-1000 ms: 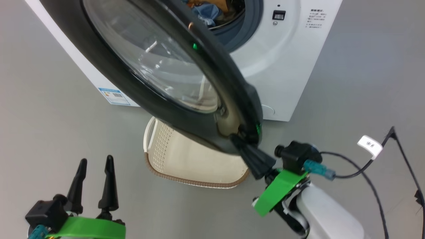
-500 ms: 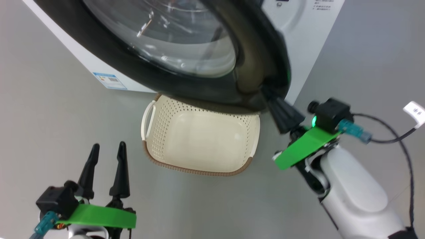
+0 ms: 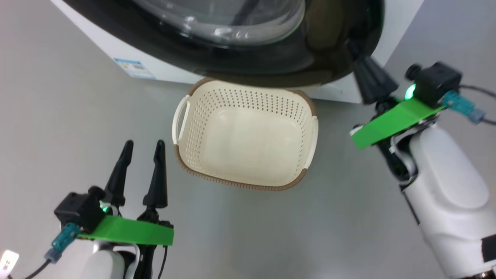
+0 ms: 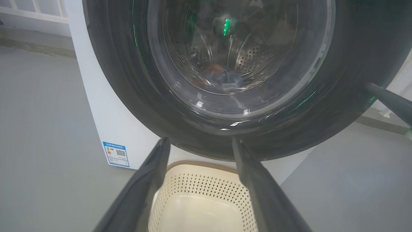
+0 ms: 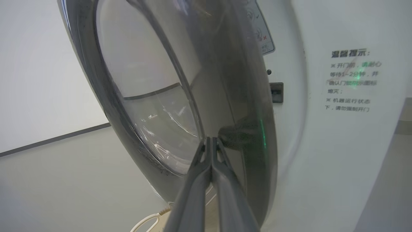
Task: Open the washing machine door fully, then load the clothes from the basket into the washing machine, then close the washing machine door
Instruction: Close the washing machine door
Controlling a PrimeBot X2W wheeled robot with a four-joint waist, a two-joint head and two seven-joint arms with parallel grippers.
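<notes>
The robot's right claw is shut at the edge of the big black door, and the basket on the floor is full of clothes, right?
Not quite: the basket is empty, as the head view shows; the clothes lie inside the drum. The right claw is indeed shut at the edge of the washing machine door.

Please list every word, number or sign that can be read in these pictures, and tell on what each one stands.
"温馨提示:" heads a notice on the washing machine front.
Smaller Chinese lines under it: blurred, only "1~2" seems plain.
Blue label, machine's lower corner: QR code, print too small.
Sticker by the door: blurred.
Cable tag, head view's lower left corner: blurred.
</notes>
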